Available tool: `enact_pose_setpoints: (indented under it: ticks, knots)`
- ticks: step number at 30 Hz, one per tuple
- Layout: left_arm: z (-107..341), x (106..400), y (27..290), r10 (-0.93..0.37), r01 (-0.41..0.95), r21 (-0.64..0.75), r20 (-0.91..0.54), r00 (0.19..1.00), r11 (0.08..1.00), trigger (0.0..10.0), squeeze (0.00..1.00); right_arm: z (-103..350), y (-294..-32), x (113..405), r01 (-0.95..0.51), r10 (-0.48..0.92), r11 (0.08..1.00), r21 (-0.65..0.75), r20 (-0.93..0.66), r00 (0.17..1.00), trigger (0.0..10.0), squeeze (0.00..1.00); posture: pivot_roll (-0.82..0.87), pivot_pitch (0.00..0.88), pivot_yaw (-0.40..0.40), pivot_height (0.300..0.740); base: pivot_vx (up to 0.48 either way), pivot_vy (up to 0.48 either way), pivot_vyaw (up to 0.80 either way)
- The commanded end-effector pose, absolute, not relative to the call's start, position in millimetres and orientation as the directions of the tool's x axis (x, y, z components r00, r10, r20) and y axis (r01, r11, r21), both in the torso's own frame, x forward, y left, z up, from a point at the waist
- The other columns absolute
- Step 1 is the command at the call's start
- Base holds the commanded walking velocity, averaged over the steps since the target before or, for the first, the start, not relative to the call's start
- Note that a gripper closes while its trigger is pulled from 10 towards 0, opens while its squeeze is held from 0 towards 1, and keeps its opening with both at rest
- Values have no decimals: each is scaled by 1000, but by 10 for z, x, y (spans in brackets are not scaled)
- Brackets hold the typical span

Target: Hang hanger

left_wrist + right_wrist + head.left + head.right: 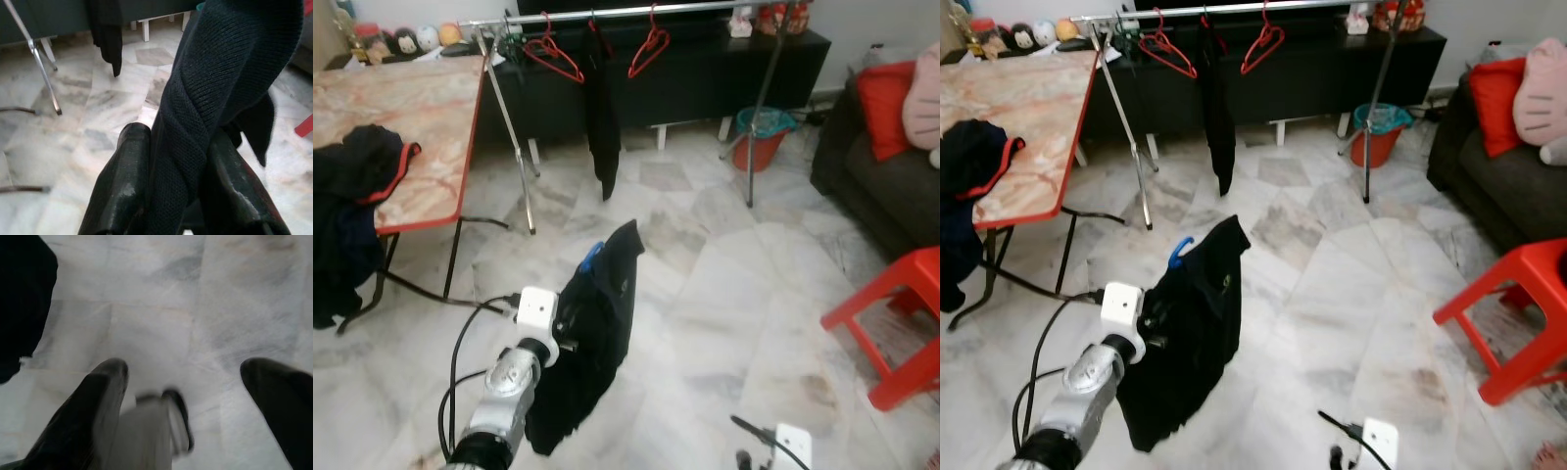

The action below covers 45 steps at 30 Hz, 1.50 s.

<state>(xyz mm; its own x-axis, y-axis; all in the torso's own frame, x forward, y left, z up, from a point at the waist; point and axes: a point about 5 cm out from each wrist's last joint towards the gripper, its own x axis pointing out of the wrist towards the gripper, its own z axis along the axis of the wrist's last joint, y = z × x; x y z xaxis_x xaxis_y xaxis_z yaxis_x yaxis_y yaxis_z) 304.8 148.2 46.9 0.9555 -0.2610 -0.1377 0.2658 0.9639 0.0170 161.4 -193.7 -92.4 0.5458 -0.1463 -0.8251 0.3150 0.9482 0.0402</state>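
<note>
Gripping dark knitted garment point(215, 98) on blue plastic hanger point(592, 257) between left gripper point(171, 196) jaws; right gripper point(190, 396) spread, idle. Silver clothes rail point(626, 12) well ahead; cloth-only hold, apparently, risked hanger slipping.

Cloth, metal, plastic and polished stone in front of you

You see a dark, matt ribbed-knit garment point(215, 98) between glossy black fingers point(122, 186), a shiny silver metal clothes rail point(607, 13) with smooth red plastic hangers point(649, 49), a glossy pale marble-tiled floor point(724, 294), and a smooth orange marble-patterned tabletop point(401, 117).
</note>
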Motion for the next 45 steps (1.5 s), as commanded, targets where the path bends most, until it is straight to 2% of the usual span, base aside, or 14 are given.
enact_pose_setpoints:
  ticks: [1,6,14,20,30,45]
  knots:
    - [560,3108,1426,-283,288,30,-101,954,957,10000,0,-955,-1974,1532,327,-156,945,26,-841,518,10000,0,-220,0,52,740,296,0,0]
    - [563,3118,1411,-291,296,34,-103,951,955,10000,0,-976,-1950,1492,318,-149,948,20,-854,499,10000,0,-218,0,55,740,304,0,-622]
    - [540,3116,1402,-284,288,23,-114,952,957,10000,0,-980,-1936,1487,306,-140,952,23,-854,501,10000,0,-214,0,53,740,311,0,0]
    - [389,3046,1628,-142,138,-38,-183,973,990,10000,0,-960,-1995,1513,327,-167,945,10,-844,510,10000,0,-207,0,38,740,315,0,0]
    - [199,2871,1977,73,-87,-41,-279,958,995,10000,0,-953,-2079,1497,340,-197,940,-18,-843,501,10000,0,-198,4,21,740,315,0,0]
    - [246,2953,1794,33,-39,-16,-273,961,999,10000,0,-926,-2117,1546,347,-212,938,-25,-831,514,10000,0,-208,36,21,740,315,0,0]
